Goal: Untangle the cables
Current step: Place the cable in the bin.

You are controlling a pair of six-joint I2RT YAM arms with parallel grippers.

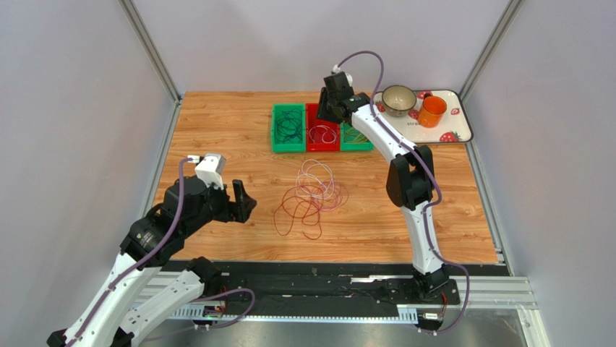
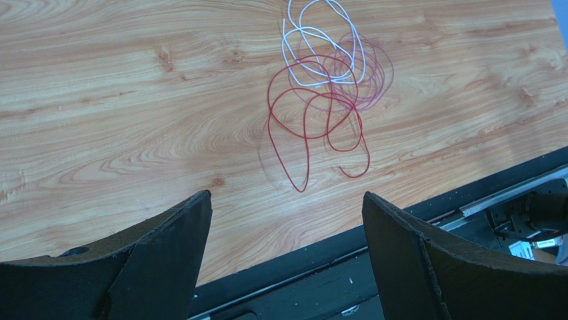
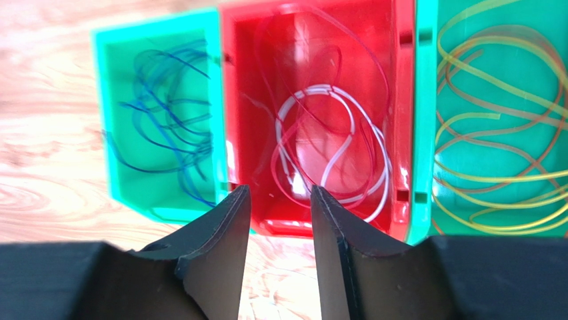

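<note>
A tangle of cables (image 1: 312,194) lies mid-table: red loops (image 2: 313,127), white loops (image 2: 320,47) and purple loops (image 2: 373,73) overlapping. My left gripper (image 1: 242,202) hovers to the left of the tangle, wide open and empty (image 2: 287,197). My right gripper (image 1: 329,116) hangs over the bins at the back, its jaws apart with nothing between them (image 3: 280,190). Just beyond it is the red bin (image 3: 400,100), which holds white and red cables (image 3: 333,143). The left green bin (image 3: 110,120) holds blue cables (image 3: 167,127). The right green bin (image 3: 423,133) holds yellow and orange cables (image 3: 500,133).
A white tray (image 1: 463,123) at the back right carries a bowl (image 1: 398,100) and an orange cup (image 1: 431,111). The three bins (image 1: 288,130) stand in a row at the back centre. A black rail (image 1: 325,278) runs along the near table edge.
</note>
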